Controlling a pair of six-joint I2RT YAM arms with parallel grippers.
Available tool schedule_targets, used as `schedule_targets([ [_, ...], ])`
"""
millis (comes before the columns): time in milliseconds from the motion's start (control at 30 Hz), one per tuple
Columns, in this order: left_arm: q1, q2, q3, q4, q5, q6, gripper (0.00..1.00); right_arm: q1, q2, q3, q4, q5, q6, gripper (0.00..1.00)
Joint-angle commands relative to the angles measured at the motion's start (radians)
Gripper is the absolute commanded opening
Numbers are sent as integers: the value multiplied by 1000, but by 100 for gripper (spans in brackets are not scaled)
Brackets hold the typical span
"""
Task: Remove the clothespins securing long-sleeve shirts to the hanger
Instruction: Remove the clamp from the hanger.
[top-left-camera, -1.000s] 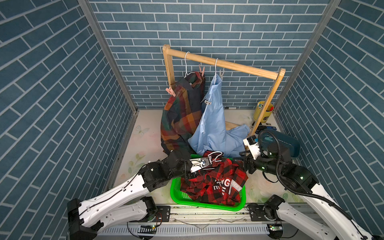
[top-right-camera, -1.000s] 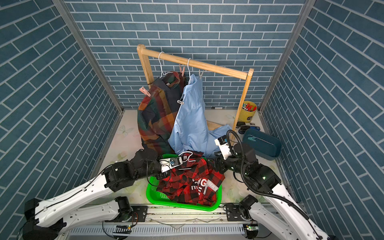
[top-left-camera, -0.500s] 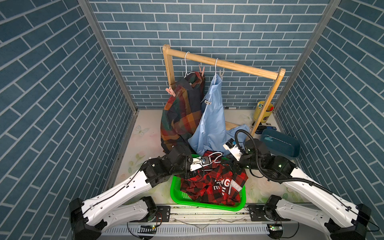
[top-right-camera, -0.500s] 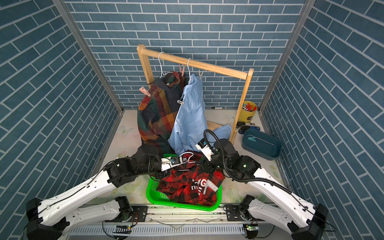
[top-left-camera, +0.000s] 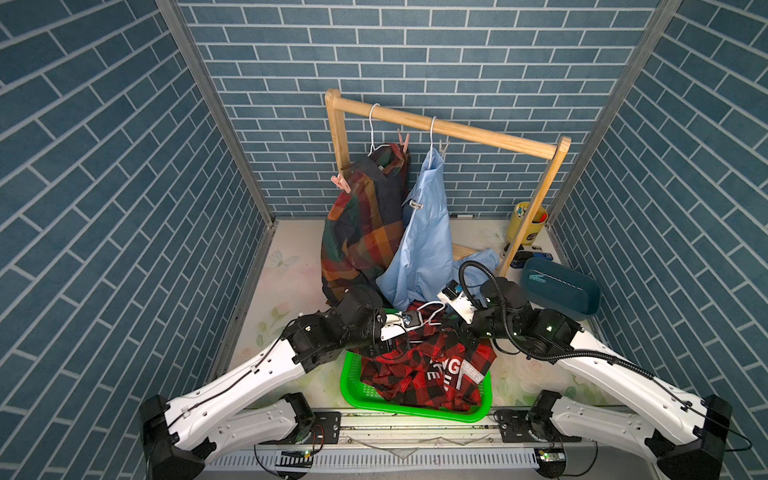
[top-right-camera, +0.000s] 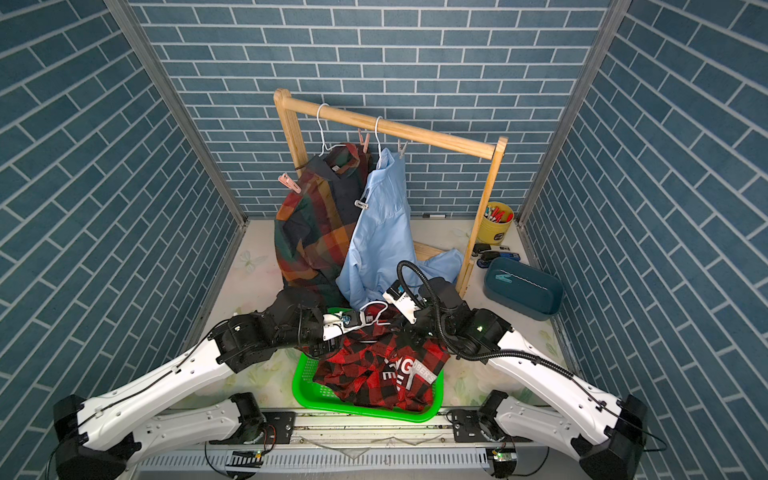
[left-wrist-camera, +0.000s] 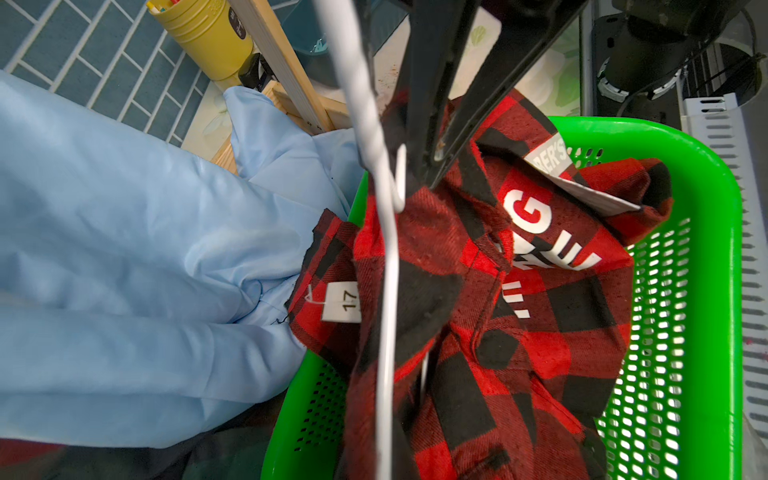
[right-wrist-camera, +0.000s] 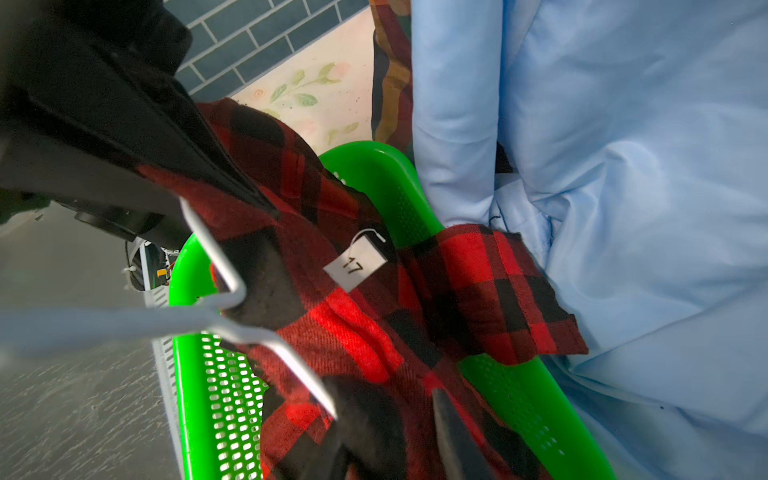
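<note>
Over the green basket (top-left-camera: 353, 395), the left pincer (left-wrist-camera: 430, 176) is clamped shut on the red check shirt (top-left-camera: 419, 374); the right pincer (right-wrist-camera: 390, 438) just beside it sits buried in that cloth, opening unclear. Well beyond both, clothespins (top-left-camera: 340, 183) grip the hung shirts (top-left-camera: 424, 241).

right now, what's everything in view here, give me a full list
clothes rack: 1, pale wood, back of table
wire hangers: 3, white, two on the rail, one in the check shirt
plaid shirt: 1, navy-green-orange-red, hung on rack
light blue shirt: 1, hung beside it
red-and-black check shirt: 1, white lettering, draped into basket
pink clothespins: 2, on plaid shirt
grey-white clothespins: 2, on blue shirt
teal clothespin: 1, in bin
bin: 1, dark teal, right side
basket: 1, green, front centre
cup: 1, yellow, back right
left gripper: shut on check shirt
right gripper: at check shirt, opening unclear
</note>
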Motion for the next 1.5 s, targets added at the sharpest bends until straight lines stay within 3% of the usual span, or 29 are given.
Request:
schedule_targets([
  [0,0,3,34,13,41,5,0,3,10,32,25,-26,-12,20],
  [167,6,17,21,36,35,0,0,3,-7,24,20,-28,14,3],
  [300,7,30,11,62,13,-9,2,3,-39,10,17,-13,32,0],
  [367,8,35,6,80,-1,-15,12,4,-63,2,10,15,39,0],
  [500,8,35,-3,112,-54,-15,43,3,-117,-22,-5,84,55,0],
  [633,17,-11,-17,156,-105,-3,57,1,-170,-74,0,111,79,0],
  [767,68,-68,-6,183,-64,-42,68,1,-214,-113,11,101,97,0],
  [1033,300,-159,5,160,113,-104,79,3,-255,-124,-11,48,90,0],
  [1133,381,-149,57,32,189,-15,78,3,-262,-121,-32,31,76,0],
  [1467,396,9,268,-285,241,181,73,8,-299,-103,-111,-39,26,0],
])
